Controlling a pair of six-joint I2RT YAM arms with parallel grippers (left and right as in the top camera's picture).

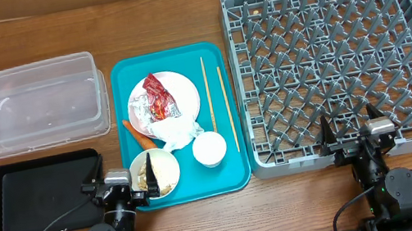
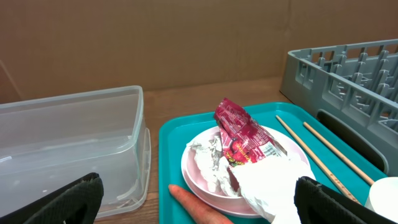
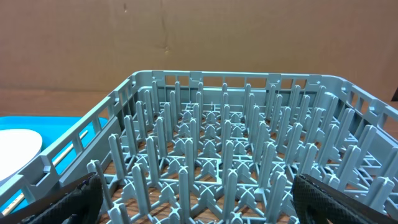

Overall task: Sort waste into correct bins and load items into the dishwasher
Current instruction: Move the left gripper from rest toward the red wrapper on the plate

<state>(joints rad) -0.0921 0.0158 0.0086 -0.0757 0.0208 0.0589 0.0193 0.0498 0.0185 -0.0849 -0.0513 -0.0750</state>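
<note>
The left gripper (image 1: 119, 181), jaws wide and empty, hangs at the near-left corner of the teal tray (image 1: 232, 176), overlapping the rim of the bowl (image 1: 163, 172) of rice scraps. The right gripper (image 1: 350, 130), equally wide and empty, stands well right of the tray, at the near wall of the dish rack (image 1: 338, 61). Within the tray, near to far: bowl; white cup (image 1: 209, 148) to the right; napkin (image 1: 175, 130) with the carrot (image 1: 135, 130) at its left, lying diagonally far-left to near-right; pink plate (image 1: 182, 82) bearing the wrapper (image 1: 157, 97). The wrapper lies ahead of the left gripper, judged the nearer arm; its long axis runs near-to-far, the far end tilted slightly left. Left of the tray: black tray (image 1: 44, 195) beside its near half, clear tub (image 1: 34, 105) beside its far half.
</note>
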